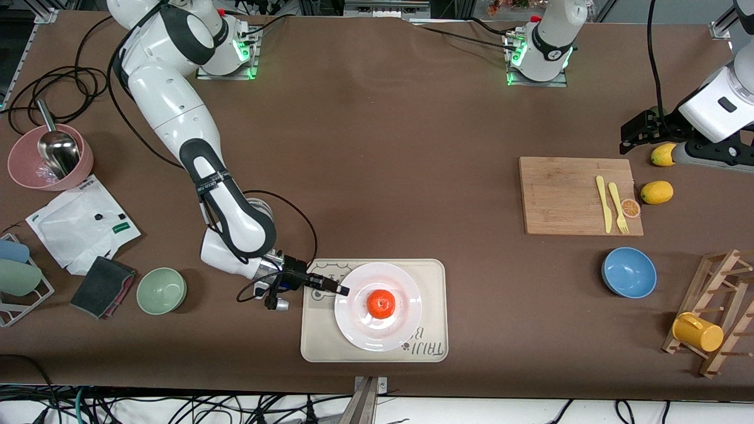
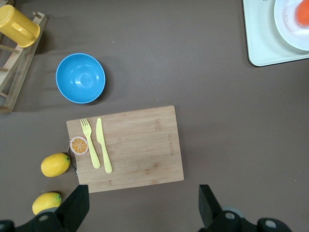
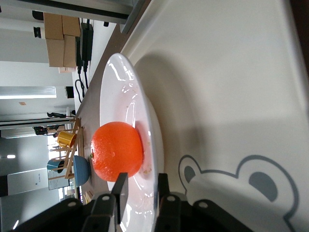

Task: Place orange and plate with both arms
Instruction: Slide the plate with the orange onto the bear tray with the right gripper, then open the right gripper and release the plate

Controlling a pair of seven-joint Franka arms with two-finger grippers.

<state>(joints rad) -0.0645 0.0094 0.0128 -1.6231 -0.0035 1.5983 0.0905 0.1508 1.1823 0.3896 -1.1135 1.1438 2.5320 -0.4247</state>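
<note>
Now the orange sits at the middle of the white plate, which rests on the bear-printed tray near the front camera. The right tool straddles the plate's rim, fingers slightly parted. The left tool hangs wide open over the cutting board, waiting.

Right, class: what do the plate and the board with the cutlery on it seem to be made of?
The plate: probably glazed ceramic or glossy plastic; it is white and smooth with bright highlights. The board: wood, likely bamboo; it is tan and matte with visible grain strips.
</note>
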